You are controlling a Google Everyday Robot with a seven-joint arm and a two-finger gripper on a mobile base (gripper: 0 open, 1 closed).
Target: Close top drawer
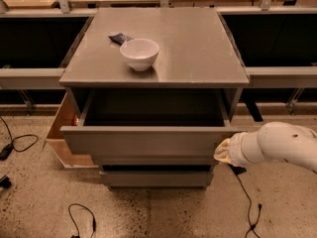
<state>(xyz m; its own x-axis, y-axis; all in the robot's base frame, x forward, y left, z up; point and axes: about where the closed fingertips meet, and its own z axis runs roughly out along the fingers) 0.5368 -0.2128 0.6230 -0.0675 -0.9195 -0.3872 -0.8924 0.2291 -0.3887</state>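
Observation:
The top drawer (143, 140) of the grey cabinet (198, 58) stands pulled out towards me; its dark inside looks empty. Its flat handleless front panel faces me. My gripper (223, 150) is at the end of the white arm (277, 145) that comes in from the right, and it touches the right end of the drawer's front panel. The two lower grey drawers (156, 177) sit below, further back than the top drawer's front.
A white bowl (139, 53) and a small dark packet (120, 37) lie on the cabinet top. A light-brown wooden box (62, 133) stands against the cabinet's left side. Black cables (20, 143) lie on the speckled floor. Grey rails and dark bays flank the cabinet.

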